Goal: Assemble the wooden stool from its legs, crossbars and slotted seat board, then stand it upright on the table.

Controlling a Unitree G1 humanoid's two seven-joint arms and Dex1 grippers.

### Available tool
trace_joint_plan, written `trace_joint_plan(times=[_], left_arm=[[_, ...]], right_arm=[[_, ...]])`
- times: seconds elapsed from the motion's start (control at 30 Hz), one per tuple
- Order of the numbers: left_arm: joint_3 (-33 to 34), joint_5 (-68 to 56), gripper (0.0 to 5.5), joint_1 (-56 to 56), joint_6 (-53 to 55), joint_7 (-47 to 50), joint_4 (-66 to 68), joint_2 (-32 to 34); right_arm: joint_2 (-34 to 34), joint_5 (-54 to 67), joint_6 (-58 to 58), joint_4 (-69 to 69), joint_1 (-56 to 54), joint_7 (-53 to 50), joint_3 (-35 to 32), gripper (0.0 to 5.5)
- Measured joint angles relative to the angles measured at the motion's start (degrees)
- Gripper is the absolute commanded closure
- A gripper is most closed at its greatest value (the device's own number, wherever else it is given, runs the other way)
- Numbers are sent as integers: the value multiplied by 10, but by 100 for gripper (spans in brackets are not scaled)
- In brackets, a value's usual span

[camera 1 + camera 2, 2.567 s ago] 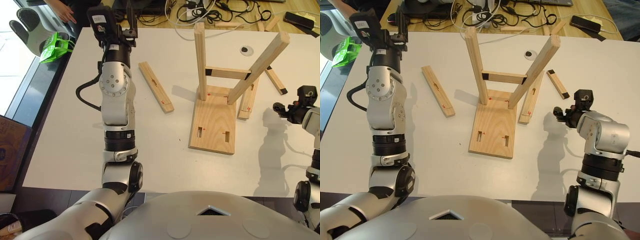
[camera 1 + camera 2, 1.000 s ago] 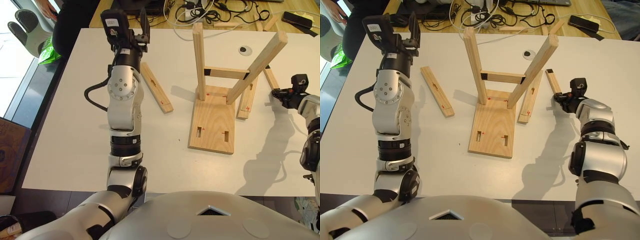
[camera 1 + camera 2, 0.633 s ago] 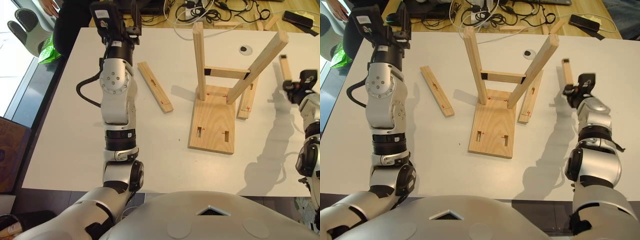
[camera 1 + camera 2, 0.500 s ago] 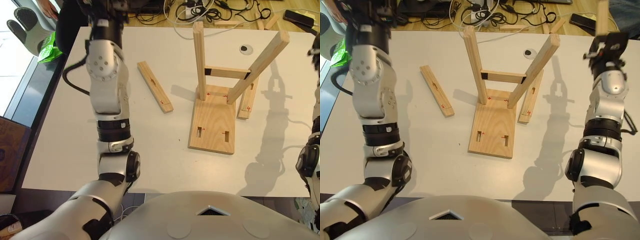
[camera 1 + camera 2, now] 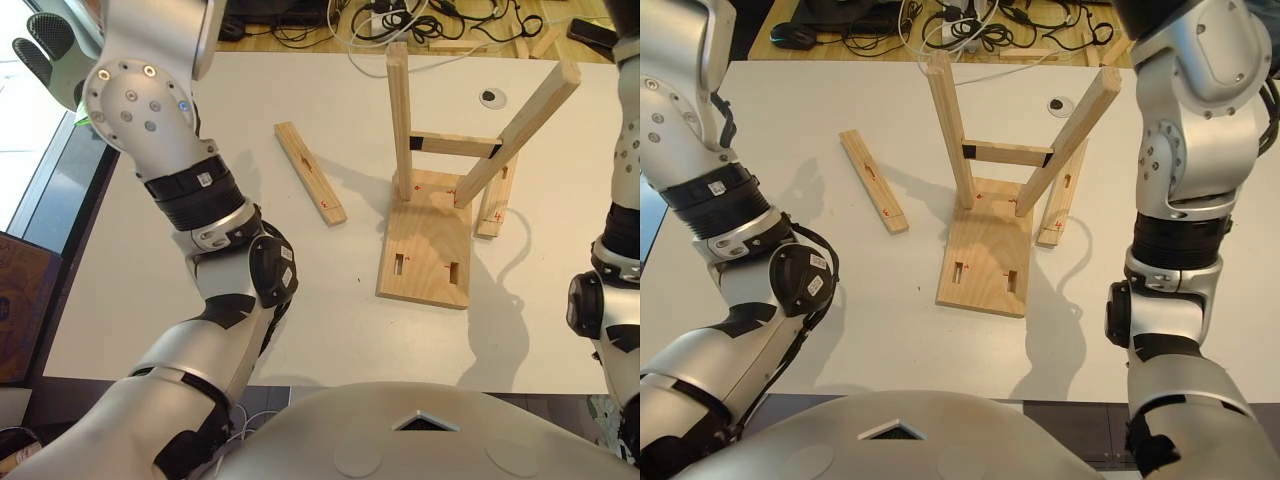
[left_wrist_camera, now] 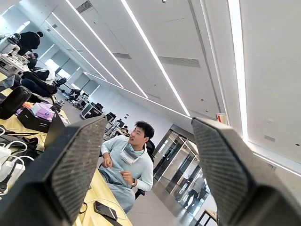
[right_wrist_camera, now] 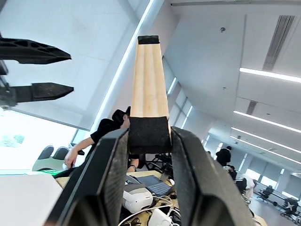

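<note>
The right gripper (image 7: 149, 146) was clamped on one black-tipped end of a crossbar (image 7: 149, 84), and the left gripper (image 6: 148, 160) gaped wide, empty. So near its end, the bar might pivot or slip. On the seat board (image 5: 425, 250), the leaning leg (image 5: 515, 135) at 1 o'clock could topple if knocked; a loose leg (image 5: 310, 172) lay at 10 o'clock.

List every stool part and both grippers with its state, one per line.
Seat board: flat on the table, two near slots empty.
Upright leg: standing at the board's far end.
Leaning leg: foot at the far end, tilted.
Fitted crossbar: joining those legs.
Left loose leg: flat on the table.
Right loose leg: flat beside the board.
Held crossbar: in the right gripper.
Right gripper: shut on it.
Left gripper: open, empty.
</note>
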Motion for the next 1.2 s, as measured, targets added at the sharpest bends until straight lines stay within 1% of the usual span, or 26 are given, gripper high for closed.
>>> trace_joint_plan(times=[0.1,0.23,0.5,0.63,0.8,0.93,0.97,1.0,1.07,1.17,1.2], left_arm=[[-13,-21,215,3,5,0,-19,5],[-35,-32,215,9,5,-9,-34,11],[-63,-50,215,19,3,-10,-55,11],[-66,-56,279,20,2,-5,-55,12],[-71,-60,340,31,1,5,-54,11],[-87,-62,395,46,2,17,-59,3],[-90,-67,427,51,2,20,-61,0],[-91,-71,435,54,3,25,-62,-2],[-92,-72,471,55,3,29,-64,-2],[-95,-78,504,57,3,32,-64,-2],[-98,-82,507,57,3,31,-65,-2]], right_arm=[[18,44,54,-29,1,17,8,422],[25,76,107,-65,16,32,19,422],[40,81,129,-77,22,40,31,422],[40,69,127,-77,22,45,36,422],[30,36,108,-69,27,68,50,422],[29,18,97,-63,27,80,52,422],[29,17,94,-62,27,83,53,422],[29,13,92,-61,27,85,53,422],[29,6,86,-58,27,90,52,422],[27,-5,82,-53,29,95,52,422],[25,-7,82,-51,30,100,52,422]])
